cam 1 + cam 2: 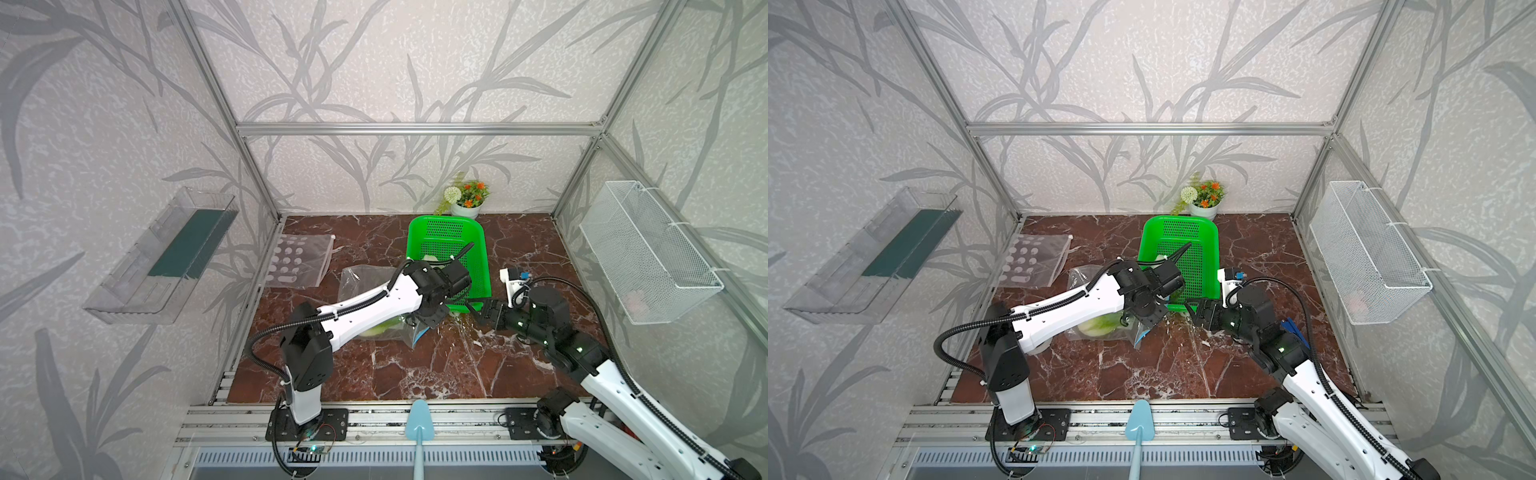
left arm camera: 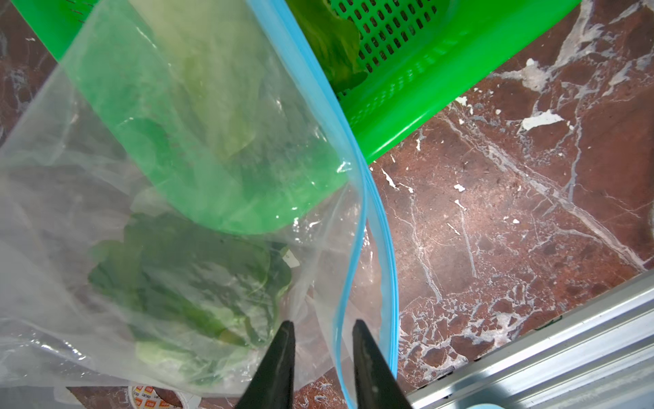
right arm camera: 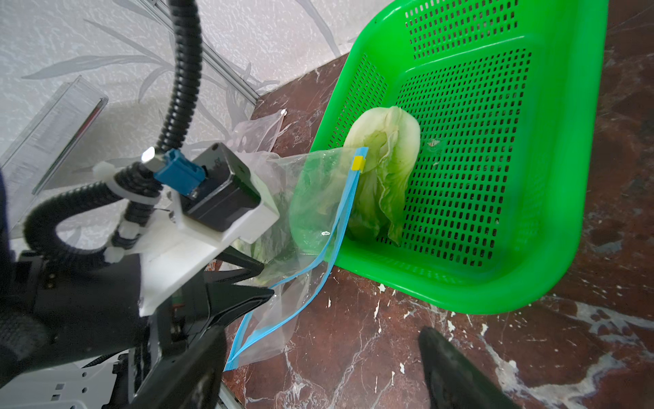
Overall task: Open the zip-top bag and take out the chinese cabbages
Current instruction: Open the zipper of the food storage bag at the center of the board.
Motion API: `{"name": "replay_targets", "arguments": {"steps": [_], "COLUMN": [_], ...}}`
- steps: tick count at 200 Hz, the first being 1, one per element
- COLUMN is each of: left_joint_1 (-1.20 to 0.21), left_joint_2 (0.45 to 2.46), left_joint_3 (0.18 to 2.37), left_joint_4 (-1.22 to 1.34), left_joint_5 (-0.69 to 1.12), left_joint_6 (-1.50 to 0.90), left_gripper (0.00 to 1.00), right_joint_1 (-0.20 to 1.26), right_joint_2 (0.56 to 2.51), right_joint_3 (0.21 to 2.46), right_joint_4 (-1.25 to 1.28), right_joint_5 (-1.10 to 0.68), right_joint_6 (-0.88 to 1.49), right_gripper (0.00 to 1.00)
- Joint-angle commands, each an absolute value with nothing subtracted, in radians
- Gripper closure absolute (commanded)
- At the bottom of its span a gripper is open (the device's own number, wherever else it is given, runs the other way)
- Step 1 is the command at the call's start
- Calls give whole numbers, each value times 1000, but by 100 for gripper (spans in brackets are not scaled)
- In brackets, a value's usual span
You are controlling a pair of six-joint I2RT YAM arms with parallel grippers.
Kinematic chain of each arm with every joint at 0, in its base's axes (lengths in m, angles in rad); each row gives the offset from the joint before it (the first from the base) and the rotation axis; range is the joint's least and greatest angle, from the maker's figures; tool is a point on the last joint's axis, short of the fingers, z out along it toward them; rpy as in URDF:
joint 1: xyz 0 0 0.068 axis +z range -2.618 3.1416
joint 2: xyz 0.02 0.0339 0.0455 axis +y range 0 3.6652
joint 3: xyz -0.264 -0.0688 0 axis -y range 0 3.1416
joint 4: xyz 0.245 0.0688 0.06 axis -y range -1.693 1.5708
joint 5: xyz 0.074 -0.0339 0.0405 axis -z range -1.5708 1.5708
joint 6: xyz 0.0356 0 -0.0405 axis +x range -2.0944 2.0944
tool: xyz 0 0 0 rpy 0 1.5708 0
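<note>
Bagged chinese cabbage (image 2: 184,283) lies on the counter (image 1: 415,365) just beyond the left fingers (image 2: 279,361), inside the clear zip-top bag (image 2: 63,219). Its dark, crinkly leaf end is turned toward the bag's mouth and those fingers. In both top views the left arm covers most of it, so its long axis cannot be read.

The left fingers stand a little apart, released. One blue-edged lip of the open mouth runs between them and the other lip runs outside. The right fingers (image 3: 456,371) are spread wide and empty, well above the counter, facing the left fingers across the mouth.

Past both pairs, the bag's mouth and its yellow slider lap over the near corner of the green basket (image 3: 495,294). The second chinese cabbage (image 3: 385,170) lies in that basket beside the slider. Its long axis runs away from the fingers, leafy end toward them and pale rounded end toward the far wall. Bag film overlaps one side of it; whether that side is still inside the bag cannot be told.

The counter is red-brown marble with white veins. Farther off, on the left fingers' side, lies a flat dotted bag (image 1: 299,259). Behind the basket stands a flower pot (image 1: 467,199). The walls are pale with a grey leaf pattern and aluminium framing.
</note>
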State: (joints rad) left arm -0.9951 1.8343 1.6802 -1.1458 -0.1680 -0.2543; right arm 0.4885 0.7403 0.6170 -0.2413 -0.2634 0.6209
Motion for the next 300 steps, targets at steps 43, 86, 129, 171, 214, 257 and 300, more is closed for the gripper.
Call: {"name": "replay_targets", "arguments": {"steps": [43, 86, 129, 171, 214, 257, 300], "left_joint_1": [-1033, -1035, -1035, -1035, -1033, -1034, -1031], "left_joint_2": [1867, 1917, 1927, 1845, 1705, 1621, 1560], "left_joint_3": [1694, 1677, 1696, 1751, 1722, 1672, 1612], "left_joint_4": [-1150, -1184, -1198, -1220, -1183, -1158, -1110], "left_joint_5": [-186, -264, -307, -300, -280, -262, -259], "left_joint_6": [-289, -313, -333, -341, -380, -405, -419], "left_gripper": [71, 72, 100, 100, 100, 100, 100], "right_joint_1": [468, 463, 462, 476, 592, 660, 718], "right_joint_2": [719, 716, 730, 790, 915, 1101, 1251], "right_joint_3": [596, 589, 593, 584, 609, 645, 791], "right_joint_4": [-216, -207, -185, -77, 76, 257, 265], "right_joint_5": [-287, -296, -321, -418, -436, -472, -498], "right_joint_6": [627, 626, 624, 629, 622, 680, 647], "right_gripper": [15, 15, 16, 37, 68, 79, 74]}}
